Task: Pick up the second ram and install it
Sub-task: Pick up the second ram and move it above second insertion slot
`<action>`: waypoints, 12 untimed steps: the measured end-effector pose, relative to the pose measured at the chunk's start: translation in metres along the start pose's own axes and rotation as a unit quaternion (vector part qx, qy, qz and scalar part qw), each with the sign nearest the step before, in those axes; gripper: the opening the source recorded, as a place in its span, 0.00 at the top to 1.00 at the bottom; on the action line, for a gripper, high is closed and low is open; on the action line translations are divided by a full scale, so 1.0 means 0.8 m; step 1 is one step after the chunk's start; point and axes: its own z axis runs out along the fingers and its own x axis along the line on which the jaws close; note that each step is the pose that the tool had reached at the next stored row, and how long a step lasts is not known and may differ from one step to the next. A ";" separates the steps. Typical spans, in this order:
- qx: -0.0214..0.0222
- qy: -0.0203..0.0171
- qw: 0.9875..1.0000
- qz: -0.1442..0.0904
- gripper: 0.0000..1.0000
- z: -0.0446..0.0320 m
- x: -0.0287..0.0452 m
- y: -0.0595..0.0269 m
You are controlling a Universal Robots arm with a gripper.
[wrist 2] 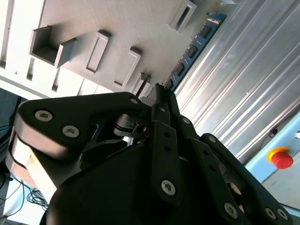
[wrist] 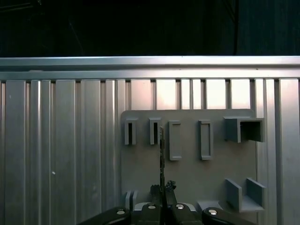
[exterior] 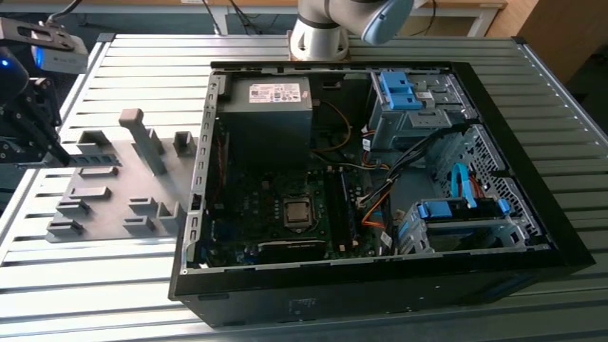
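The second ram [wrist 2: 192, 49], a blue-green stick with dark chips, reaches out from my fingertips over the edge of the grey holder plate [wrist 2: 108, 18]. In the first wrist view it shows edge-on as a thin strip [wrist: 161, 150] above the plate [wrist: 187, 178]. My gripper [wrist: 162, 187] is shut on its near end, with the fingers [wrist 2: 157, 91] close together around it. In the exterior view, the gripper [exterior: 59, 155] is at the table's far left, and the ram [exterior: 95, 158] lies level over the plate [exterior: 114, 199]. It no longer rests in a holder.
An open black computer case [exterior: 380, 185] lies at the exterior view's right, its motherboard [exterior: 285, 206] facing up among cables and blue drive bays. A tall grey post [exterior: 142, 139] and several holder blocks rise from the plate. The arm's base [exterior: 318, 35] stands behind the case. A red stop button [wrist 2: 281, 157] sits off the table.
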 end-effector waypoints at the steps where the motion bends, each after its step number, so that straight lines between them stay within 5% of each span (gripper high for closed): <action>1: 0.000 0.000 1.000 0.000 0.86 -0.0020 0.0000 0.000; 12: 0.000 0.000 1.000 -0.006 0.86 -0.0042 -0.0001 0.000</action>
